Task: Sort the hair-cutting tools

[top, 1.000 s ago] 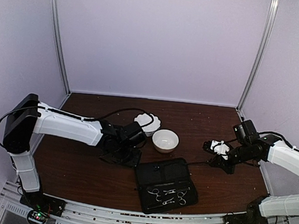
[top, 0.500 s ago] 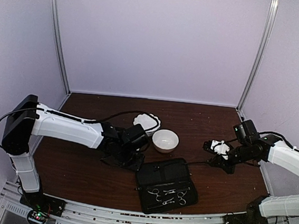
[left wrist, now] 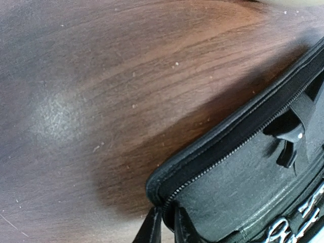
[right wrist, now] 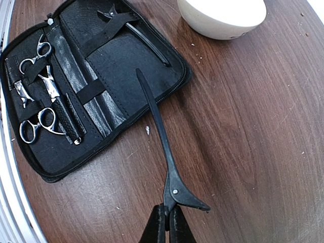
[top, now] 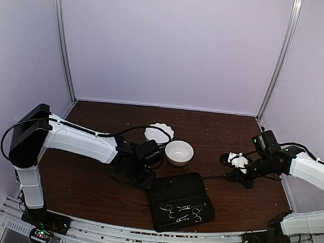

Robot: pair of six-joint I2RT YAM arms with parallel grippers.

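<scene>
Black clip, tip pointing toward zip case, right jaws pinching its hinge end, left jaws unclear

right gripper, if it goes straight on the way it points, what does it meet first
Probably the open black rectangular zip case: the right gripper is shut on a long thin black clip whose tip lies over the case's edge. Height is unclear.

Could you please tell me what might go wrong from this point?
1. The right gripper pinches the black clip only at its tail end, so the long clip could pivot or slip before reaching the zip case.
2. The left gripper sits right at the case corner; it might nudge the case and shift the strapped scissors.
</scene>
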